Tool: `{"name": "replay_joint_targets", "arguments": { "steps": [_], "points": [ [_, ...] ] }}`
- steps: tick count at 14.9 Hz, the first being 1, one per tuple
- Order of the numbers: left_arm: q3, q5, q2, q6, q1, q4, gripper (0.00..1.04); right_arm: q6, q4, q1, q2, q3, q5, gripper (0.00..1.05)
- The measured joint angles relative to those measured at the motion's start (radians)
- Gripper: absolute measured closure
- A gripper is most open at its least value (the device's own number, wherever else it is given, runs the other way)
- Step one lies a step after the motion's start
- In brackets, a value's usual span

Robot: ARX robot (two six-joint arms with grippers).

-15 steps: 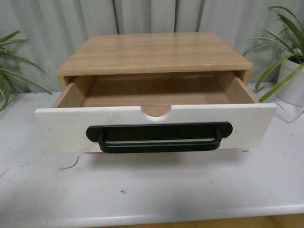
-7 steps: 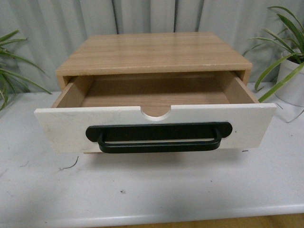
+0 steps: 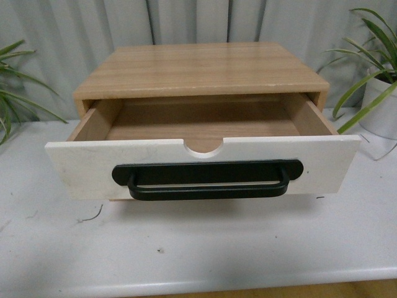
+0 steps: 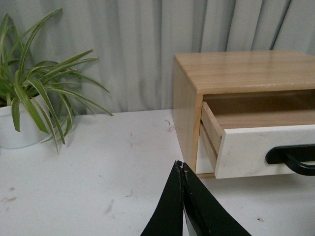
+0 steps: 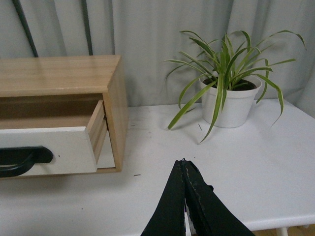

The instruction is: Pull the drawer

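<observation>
The drawer (image 3: 80, 167) stands pulled well out of its wooden cabinet (image 3: 198, 68), its white front facing me with the long black bar handle (image 3: 208, 180) and a half-round notch in the top edge. Its inside shows bare wood. Neither arm appears in the front view. The left gripper (image 4: 181, 167) is shut and holds nothing, hovering over the table to the left of the drawer (image 4: 261, 150). The right gripper (image 5: 183, 163) is shut too, empty, over the table to the right of the drawer (image 5: 54, 150).
The cabinet sits on a white table (image 3: 205, 248) before a grey curtain. A potted plant in a white pot (image 5: 229, 103) stands right of the cabinet, another plant (image 4: 19, 125) left of it. The table's front edge (image 3: 248, 279) runs close below the drawer.
</observation>
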Motion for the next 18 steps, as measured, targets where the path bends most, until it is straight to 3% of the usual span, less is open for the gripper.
{"name": "replay_joint_targets", "arguments": {
  "steps": [4, 12, 13, 18],
  "points": [
    [0.0, 0.0, 0.0, 0.0, 0.0, 0.0, 1.03, 0.0, 0.001, 0.0, 0.0, 0.0, 0.0, 1.02],
    [0.0, 0.0, 0.0, 0.0, 0.0, 0.0, 0.1, 0.0, 0.001, 0.0, 0.0, 0.0, 0.0, 0.07],
    [0.0, 0.0, 0.0, 0.004, 0.0, 0.0, 0.06, 0.001, 0.002, 0.0, 0.0, 0.0, 0.0, 0.06],
    [0.0, 0.0, 0.0, 0.005, 0.0, 0.0, 0.07, 0.001, 0.001, 0.0, 0.0, 0.0, 0.0, 0.06]
  ]
}}
